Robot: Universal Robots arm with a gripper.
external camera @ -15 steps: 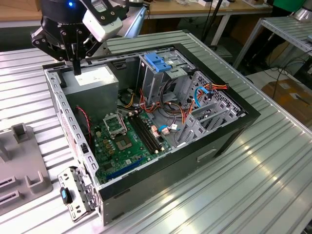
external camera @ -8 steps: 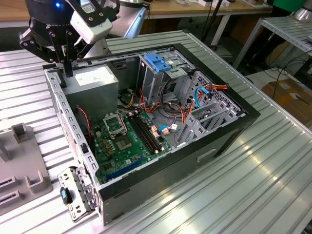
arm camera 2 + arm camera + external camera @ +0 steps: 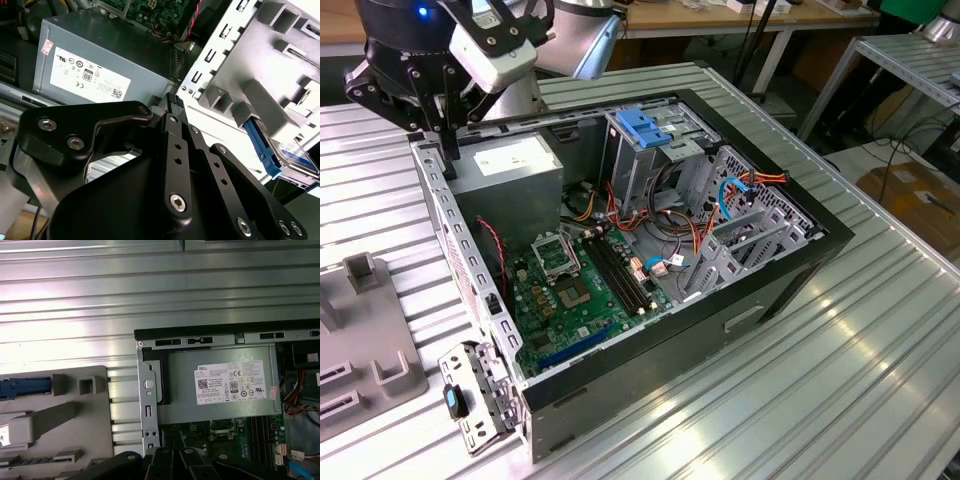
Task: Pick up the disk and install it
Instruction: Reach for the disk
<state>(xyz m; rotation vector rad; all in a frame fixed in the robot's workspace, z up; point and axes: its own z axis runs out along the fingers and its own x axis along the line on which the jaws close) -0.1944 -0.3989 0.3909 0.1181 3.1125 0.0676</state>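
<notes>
The disk (image 3: 292, 150) isn't picked up yet. In the second wrist view it's standing on its edge, label facing sideways, in a slot of the grey holder (image 3: 370, 350) that sits on the ribbed metal table (image 3: 820, 380) right beside the open PC case (image 3: 750, 300). In the first wrist view its light-blue rail (image 3: 22, 387) runs crosswise to the case's perforated end wall (image 3: 147, 405), so as far as it shows, the long axis points at that wall.

The claw (image 3: 173, 102) hangs over the corner of the case, just above the grey power supply (image 3: 510, 170). Its jaws look pinched together with nothing in them, and it's well apart from the disk.

Between claw and disk there's that upright end wall, plus the raised grey blocks of the holder.

Inside the case: the green motherboard (image 3: 570, 290), a metal drive cage with a blue latch on top (image 3: 645, 130), and a mess of red, orange and blue cables (image 3: 720, 200) near the far side.
</notes>
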